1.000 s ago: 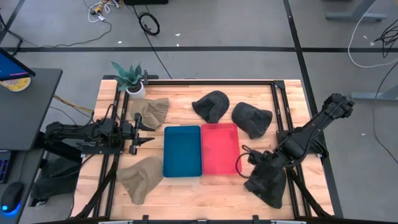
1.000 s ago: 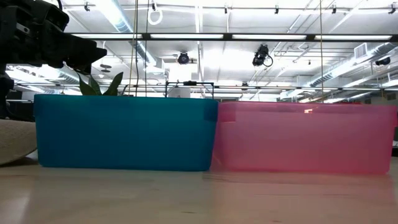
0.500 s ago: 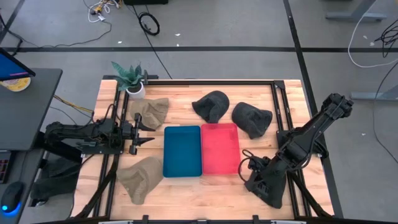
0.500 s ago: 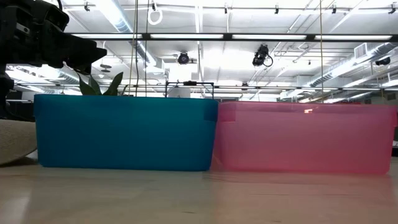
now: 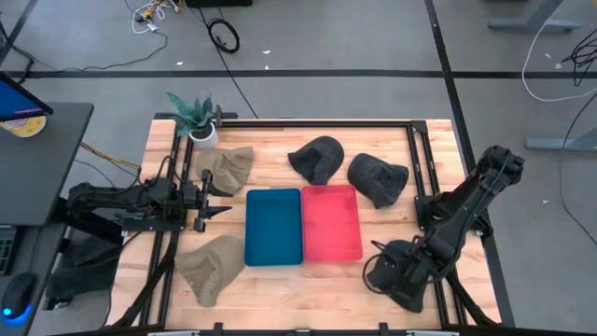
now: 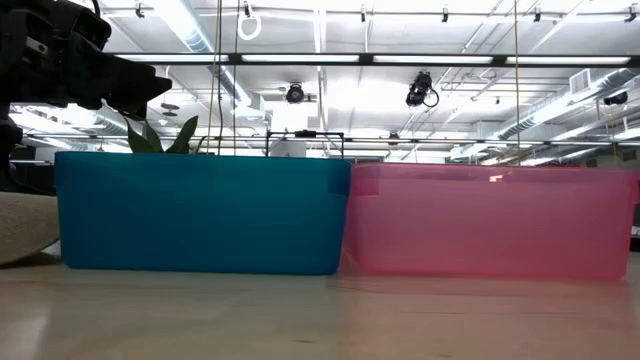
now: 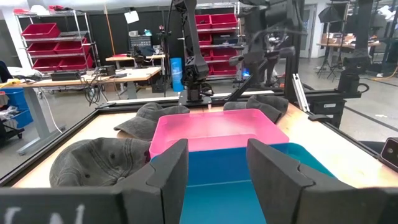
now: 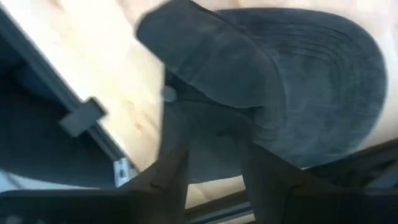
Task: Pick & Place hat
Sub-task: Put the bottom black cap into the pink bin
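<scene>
A dark grey hat (image 5: 411,297) lies flat on the table near its near right corner. In the right wrist view the hat (image 8: 292,81) fills the picture, crown and stitched brim. My right gripper (image 5: 377,273) hangs over this hat's left part, open, with a finger on either side of a fold of cloth (image 8: 214,152). My left gripper (image 5: 222,201) waits open left of the blue bin (image 5: 273,227) and faces it (image 7: 217,149). Two more dark hats (image 5: 317,159) (image 5: 378,178) and two tan hats (image 5: 225,168) (image 5: 211,266) lie on the table. My right gripper comes at the dark hat from above, pointing down, its fingers (image 8: 177,171) astride the cloth beside the crown (image 8: 211,68). Whether they touch the cloth I cannot tell. The hat lies flat on the table.
The blue bin and the red bin (image 5: 330,222) stand side by side mid-table. A potted plant (image 5: 196,119) sits at the far left corner. Black rails (image 5: 417,168) run along the table's sides. In the low view the bins (image 6: 200,210) fill the picture.
My right gripper has moved toward the table's near edge, from beside the red bin's near right corner to over the dark hat. The hat has stayed where it was.
</scene>
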`<state>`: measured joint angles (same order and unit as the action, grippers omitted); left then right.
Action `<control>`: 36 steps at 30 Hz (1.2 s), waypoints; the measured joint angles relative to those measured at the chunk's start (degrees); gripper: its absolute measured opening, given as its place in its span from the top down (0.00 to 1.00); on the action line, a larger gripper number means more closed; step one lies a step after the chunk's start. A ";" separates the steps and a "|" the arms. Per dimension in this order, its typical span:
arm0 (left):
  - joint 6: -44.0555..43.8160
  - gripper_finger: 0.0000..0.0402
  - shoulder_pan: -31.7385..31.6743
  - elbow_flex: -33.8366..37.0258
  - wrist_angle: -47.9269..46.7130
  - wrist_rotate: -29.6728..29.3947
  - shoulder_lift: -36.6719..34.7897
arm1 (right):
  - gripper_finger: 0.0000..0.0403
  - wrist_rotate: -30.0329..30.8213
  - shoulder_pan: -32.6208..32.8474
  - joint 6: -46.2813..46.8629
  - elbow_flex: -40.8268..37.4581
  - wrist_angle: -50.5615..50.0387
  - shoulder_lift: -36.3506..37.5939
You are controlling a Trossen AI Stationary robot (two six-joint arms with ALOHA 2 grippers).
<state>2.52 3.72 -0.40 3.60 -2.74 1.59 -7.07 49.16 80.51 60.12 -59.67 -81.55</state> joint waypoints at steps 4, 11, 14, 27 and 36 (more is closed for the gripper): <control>-0.01 0.58 -0.02 -0.02 0.00 0.01 0.00 | 0.51 0.03 0.27 -0.17 0.00 -2.17 -2.47; -0.02 0.58 -0.02 -0.01 0.00 0.00 0.01 | 0.35 0.19 0.25 -1.77 0.00 -3.26 -6.93; -0.01 0.58 -0.02 -0.01 0.00 0.01 0.00 | 0.34 0.17 0.25 -1.53 -0.46 -4.16 -8.62; 0.00 0.58 -0.02 -0.02 -0.02 0.02 0.02 | 0.56 -2.42 0.16 0.09 -11.40 7.91 -9.47; 0.00 0.58 -0.02 -0.01 -0.02 0.02 0.00 | 0.95 -4.94 0.27 -1.61 -6.18 2.18 -8.64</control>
<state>2.52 3.70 -0.41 3.58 -2.72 1.59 -12.01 49.43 78.89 53.94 -57.49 -90.19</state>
